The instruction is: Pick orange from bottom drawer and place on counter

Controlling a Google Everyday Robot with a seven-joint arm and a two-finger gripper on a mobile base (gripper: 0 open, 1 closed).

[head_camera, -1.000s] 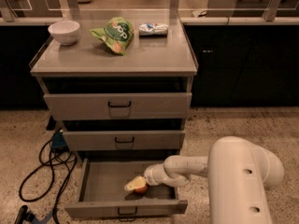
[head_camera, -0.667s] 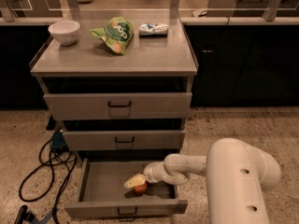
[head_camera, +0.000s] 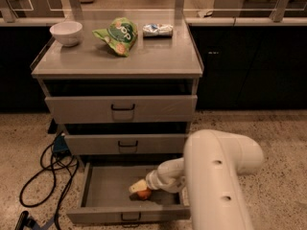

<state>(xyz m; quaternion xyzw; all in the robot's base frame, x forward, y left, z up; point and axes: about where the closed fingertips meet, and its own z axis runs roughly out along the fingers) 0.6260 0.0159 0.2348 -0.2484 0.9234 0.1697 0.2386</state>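
Note:
The bottom drawer (head_camera: 100, 188) of the grey cabinet is pulled open. The orange (head_camera: 143, 194) lies inside it, right of the middle. My white arm reaches down from the right into the drawer. My gripper (head_camera: 138, 188) sits right over the orange and covers its top, so only the lower part of the fruit shows. The counter (head_camera: 120, 61) is the grey top of the cabinet.
On the counter stand a white bowl (head_camera: 66, 32) at the left, a green chip bag (head_camera: 117, 35) in the middle and a small white-blue packet (head_camera: 158, 29) at the back. The two upper drawers are shut. Black cables (head_camera: 45, 169) lie on the floor left of the cabinet.
The arm has shifted a little to the left and down in the drawer. The gripper stays at the orange.

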